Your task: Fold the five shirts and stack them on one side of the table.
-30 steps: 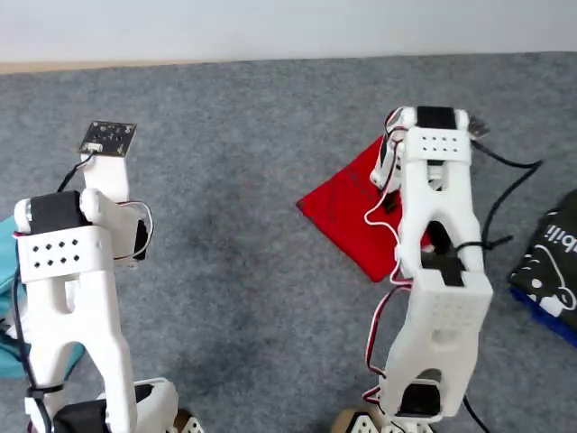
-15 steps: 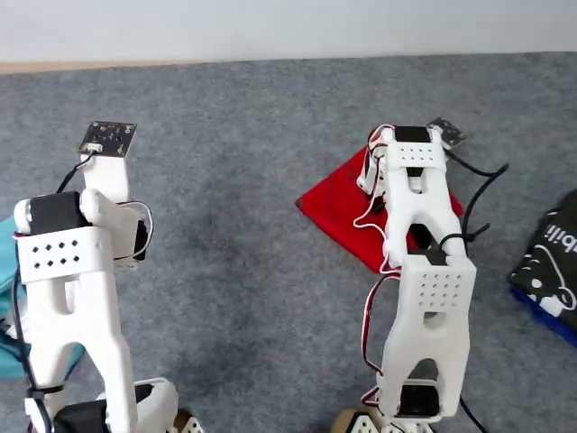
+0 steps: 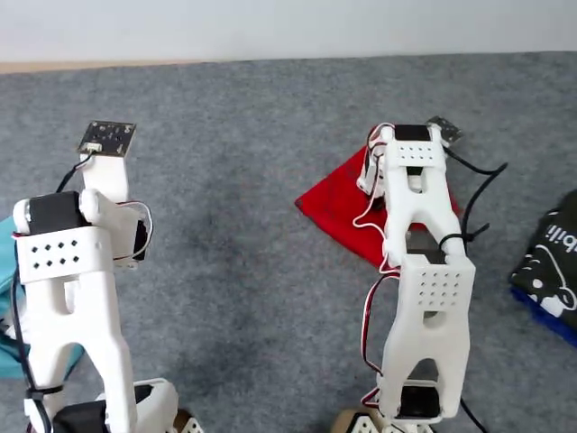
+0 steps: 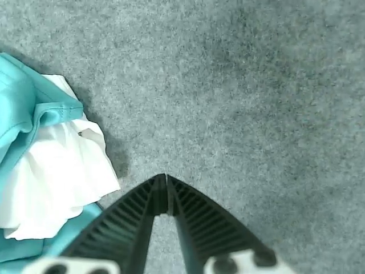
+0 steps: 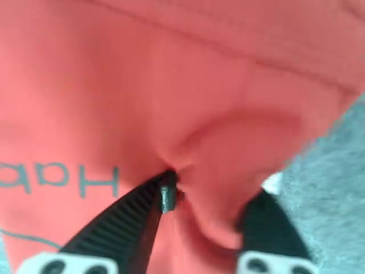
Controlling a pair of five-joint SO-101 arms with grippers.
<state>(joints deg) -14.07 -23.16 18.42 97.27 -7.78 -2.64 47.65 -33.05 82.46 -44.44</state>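
A red shirt (image 3: 338, 203) lies folded flat on the grey table right of the middle, and my right arm (image 3: 415, 180) stands over its far right part. In the right wrist view my right gripper (image 5: 211, 200) is closing on a thick fold of the red shirt (image 5: 171, 85); the cloth drapes over one fingertip. A teal and white shirt (image 4: 40, 148) lies bunched at the table's left side, beside my left gripper (image 4: 166, 194), which is shut on nothing and hangs over bare table. The teal shirt (image 3: 7, 271) pokes out from behind my left arm (image 3: 68, 262).
A black shirt (image 3: 552, 257) with white print lies on a blue one (image 3: 550, 317) at the right edge. The grey table (image 3: 225, 244) is bare between the two arms. A pale wall runs along the far edge.
My right arm swung a little to the left and down onto the red shirt, and its gripper began to close. The left arm kept still.
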